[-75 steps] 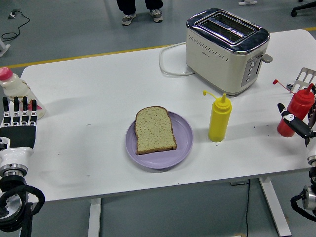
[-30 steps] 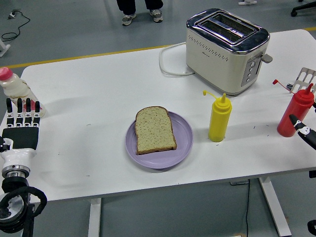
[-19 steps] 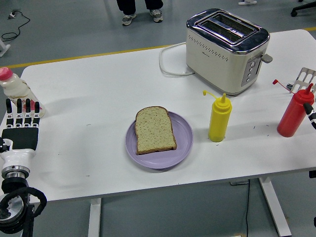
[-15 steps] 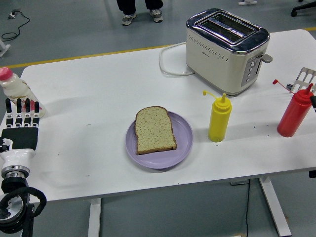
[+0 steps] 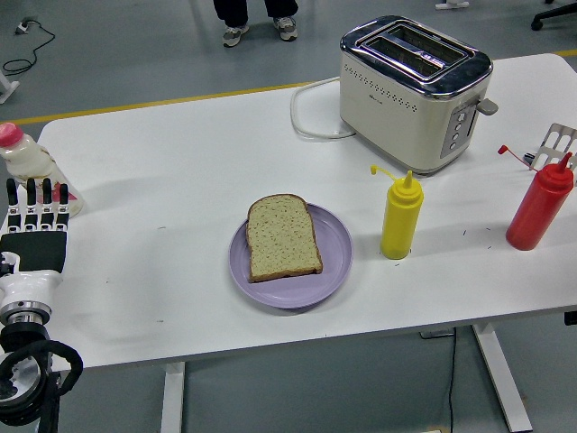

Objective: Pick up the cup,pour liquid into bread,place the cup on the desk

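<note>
A slice of bread lies on a purple plate in the middle of the table. A yellow squeeze bottle stands upright to the right of the plate. A red squeeze bottle stands upright near the table's right edge. My left hand rests flat at the table's left edge, fingers straight and empty. My right hand is out of the picture. No cup shows on the table.
A cream toaster with its white cord stands at the back right. A milky bottle with a pink cap stands at the far left beside my left hand. A metal spatula sits behind the red bottle. A person's feet show at the top.
My right hand has drawn back from the red bottle and left the picture on the right. The red bottle stays standing. My left hand has barely shifted.
</note>
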### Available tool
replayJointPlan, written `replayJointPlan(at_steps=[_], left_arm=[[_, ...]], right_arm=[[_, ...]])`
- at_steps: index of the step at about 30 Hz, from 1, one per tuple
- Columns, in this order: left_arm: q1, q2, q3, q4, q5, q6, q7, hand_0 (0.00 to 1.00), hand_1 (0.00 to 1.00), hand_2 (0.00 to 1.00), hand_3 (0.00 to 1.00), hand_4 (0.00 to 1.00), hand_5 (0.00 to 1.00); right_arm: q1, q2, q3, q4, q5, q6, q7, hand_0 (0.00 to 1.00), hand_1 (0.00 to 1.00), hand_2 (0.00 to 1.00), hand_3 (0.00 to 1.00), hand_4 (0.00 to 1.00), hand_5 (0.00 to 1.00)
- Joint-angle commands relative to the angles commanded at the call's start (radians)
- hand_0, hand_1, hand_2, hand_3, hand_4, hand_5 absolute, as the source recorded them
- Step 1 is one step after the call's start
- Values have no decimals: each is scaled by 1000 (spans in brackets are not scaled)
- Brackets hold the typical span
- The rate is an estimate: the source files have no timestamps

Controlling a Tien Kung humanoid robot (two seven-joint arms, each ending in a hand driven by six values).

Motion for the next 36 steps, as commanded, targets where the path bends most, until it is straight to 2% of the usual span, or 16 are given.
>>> replayJointPlan(at_steps=[5,6,10,11,12,21,27,36], left_arm=[[0,0,-5,0,0,0,0,855,864,929,827,670,998],[-1,0,-6,0,0,0,0,855,863,929,827,671,998],[-2,0,-7,-1,0,1,0,855,863,929,827,671,998],[-2,0,-8,-1,0,1,0,855,863,929,827,671,998],[-2,0,-8,-1,0,1,0,856,864,929,827,671,998],[-1,0,-13,-2,0,0,1,855,863,929,827,671,998],[0,0,-14,-2,0,0,1,856,865,929,828,671,998],[4,0,-12,-3,-1,-1,2,855,865,930,829,671,998]], right_arm=[[52,-11,74,0,121,33,-30,883,822,872,888,723,391],[63,-13,88,0,148,44,-39,851,789,819,838,671,427],[105,-21,137,-18,259,95,-79,851,789,819,838,671,427],[114,-23,148,-27,285,107,-91,851,789,819,838,671,427],[121,-25,158,-35,311,119,-101,823,759,773,783,606,493],[194,-39,244,-146,511,232,-229,808,742,747,764,591,502],[223,-37,259,-215,600,274,-283,802,737,739,749,572,518],[253,-24,258,-303,656,299,-309,793,723,715,731,543,529]])
